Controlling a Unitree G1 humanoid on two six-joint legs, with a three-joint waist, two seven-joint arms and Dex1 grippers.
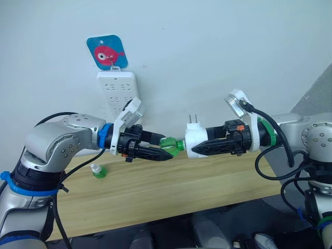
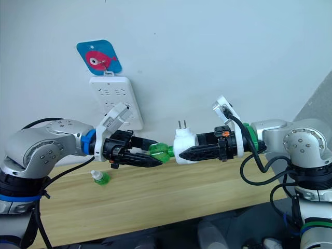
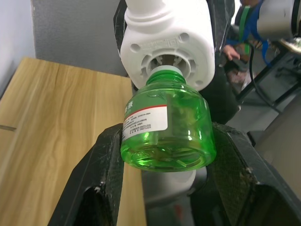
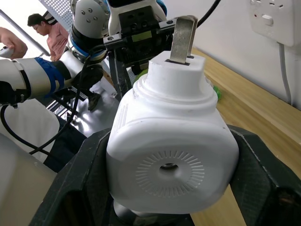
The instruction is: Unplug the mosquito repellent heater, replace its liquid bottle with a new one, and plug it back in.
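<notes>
- The wooden table (image 1: 171,192) runs along the wall, and both arms hang above it, meeting over its middle.
- The white power strip (image 1: 118,93) hangs upright on the wall behind the table, under a blue tag with a pink fish (image 1: 107,52); its sockets look empty.
- The right gripper (image 1: 205,147) is pinching the mosquito repellent heater (image 1: 194,141) between its two black fingers, one on each side of the white body.
- The heater is in the air above the table, to the right of the power strip and lower than it. Its two metal prongs point up, and its bottle opening faces sideways toward the left gripper.
- The left gripper (image 1: 161,154) is pressed on a green liquid bottle (image 1: 171,145), holding its wide body.
- The bottle lies with its long axis level, along the table. Its neck points at the heater and sits at the opening; I cannot tell how deep.
- A second small green bottle (image 1: 98,170) stands upright on the table, below the power strip, apart from both grippers.
</notes>
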